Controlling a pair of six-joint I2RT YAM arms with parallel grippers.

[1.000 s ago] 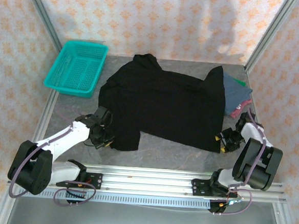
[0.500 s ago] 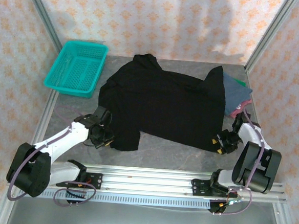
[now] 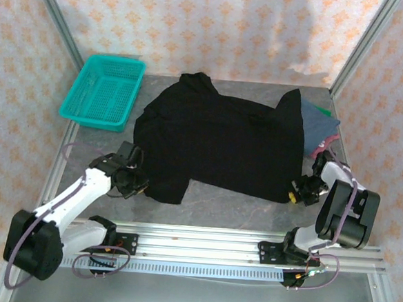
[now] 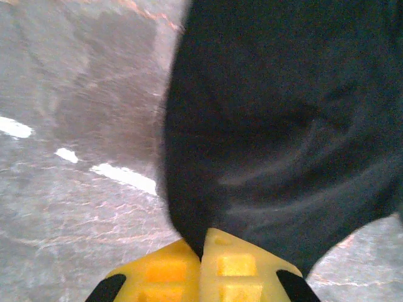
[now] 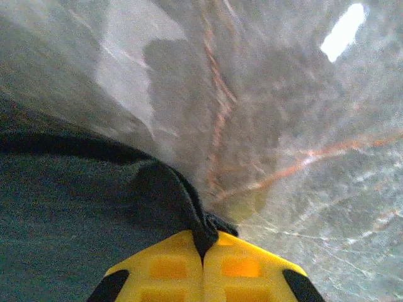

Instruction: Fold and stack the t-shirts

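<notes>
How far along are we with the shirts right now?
Done: small folded shirts lie piled at the right. In hand: left gripper and right gripper are shut on the near corners of the black t-shirt, which is spread flat. Left: folding and stacking it.

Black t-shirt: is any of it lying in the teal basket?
No, the black t-shirt lies spread on the table beside the teal basket, none crossing its rim.

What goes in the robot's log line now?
left end effector: shut on black t-shirt | right end effector: shut on black t-shirt | phase: grasp
</notes>
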